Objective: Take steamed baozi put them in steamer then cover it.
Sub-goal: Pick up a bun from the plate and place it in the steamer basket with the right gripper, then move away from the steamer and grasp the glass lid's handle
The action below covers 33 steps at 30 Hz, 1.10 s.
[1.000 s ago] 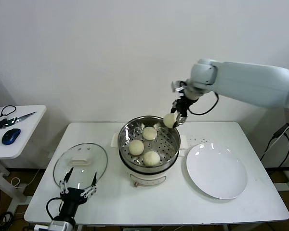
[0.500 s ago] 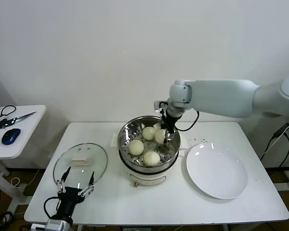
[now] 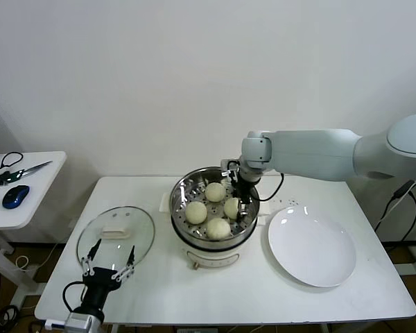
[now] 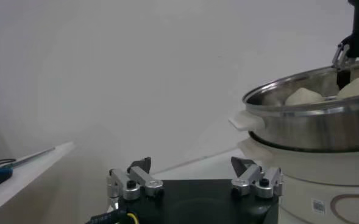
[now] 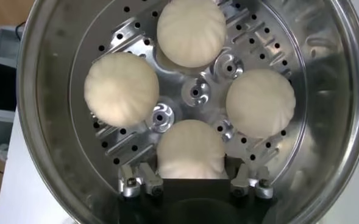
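Observation:
The steel steamer (image 3: pixel 181 191) stands mid-table on its cream-white base. Three baozi (image 3: pixel 196 211) lie free on its perforated tray. My right gripper (image 3: pixel 236 207) reaches down inside the pot and is opening around the fourth baozi (image 3: pixel 231 208), which rests on the tray at the right side. In the right wrist view the fingers flank this baozi (image 5: pixel 190 149), with the others (image 5: pixel 121 89) beyond in the steamer (image 5: pixel 51 73). The glass cover (image 3: pixel 116 236) lies flat at the table's left. My left gripper (image 3: pixel 111 257) is open and empty near the front left edge, just below the cover.
An empty white plate (image 3: pixel 312 246) lies to the right of the steamer. A side table at the far left holds scissors (image 3: pixel 24 171) and a blue mouse (image 3: pixel 15 196). The left wrist view shows the steamer's side (image 4: pixel 313 122).
My right gripper has carried the fourth baozi from above the pot's far rim down into the steamer, onto the tray. The left arm has barely shifted.

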{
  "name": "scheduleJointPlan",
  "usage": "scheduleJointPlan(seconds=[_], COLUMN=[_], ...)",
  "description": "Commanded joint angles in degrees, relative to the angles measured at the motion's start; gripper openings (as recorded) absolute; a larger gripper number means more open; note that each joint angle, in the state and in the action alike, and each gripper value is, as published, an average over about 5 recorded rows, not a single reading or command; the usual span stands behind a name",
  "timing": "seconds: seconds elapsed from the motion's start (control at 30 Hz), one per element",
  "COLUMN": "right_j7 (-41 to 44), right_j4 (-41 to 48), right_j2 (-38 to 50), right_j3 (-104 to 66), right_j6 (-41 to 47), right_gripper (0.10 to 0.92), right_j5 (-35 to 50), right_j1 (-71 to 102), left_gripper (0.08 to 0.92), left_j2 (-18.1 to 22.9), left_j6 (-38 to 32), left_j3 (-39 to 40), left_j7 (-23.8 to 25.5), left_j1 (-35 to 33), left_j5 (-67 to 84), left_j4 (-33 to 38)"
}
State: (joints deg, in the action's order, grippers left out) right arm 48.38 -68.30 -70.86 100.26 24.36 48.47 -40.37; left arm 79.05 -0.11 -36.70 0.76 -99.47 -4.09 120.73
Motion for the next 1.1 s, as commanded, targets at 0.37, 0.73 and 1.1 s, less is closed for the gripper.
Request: scheduleJointPlan(seconds=[0.37, 0.73, 1.1], right_j7=[1.11, -18.12, -31.69], right_j4=[-3.29, -10.86, -19.9], right_j2=[8.53, 30.82, 45.36], right_j3=[-6.56, -15.79, -64.95], right_j6=[-4.4, -28.22, -36.63], right_gripper=[0.823, 0.823, 0.823], right_j5=[0.73, 3.99, 0.5], right_j1=[-4.26, 1.52, 50.31], left_gripper=[0.823, 0.823, 0.823], left_j2=[-0.27, -0.03, 1.8], left_j6=[0.2, 0.27, 0.79], left_j3=[-0.23, -1.71, -2.3], left_j7=[-0.14, -0.33, -0.23], left_j1=[0.23, 0.61, 2.08], left_j5=[-0.48, -1.28, -5.41], left_j4=[-0.17, -0.22, 0.46])
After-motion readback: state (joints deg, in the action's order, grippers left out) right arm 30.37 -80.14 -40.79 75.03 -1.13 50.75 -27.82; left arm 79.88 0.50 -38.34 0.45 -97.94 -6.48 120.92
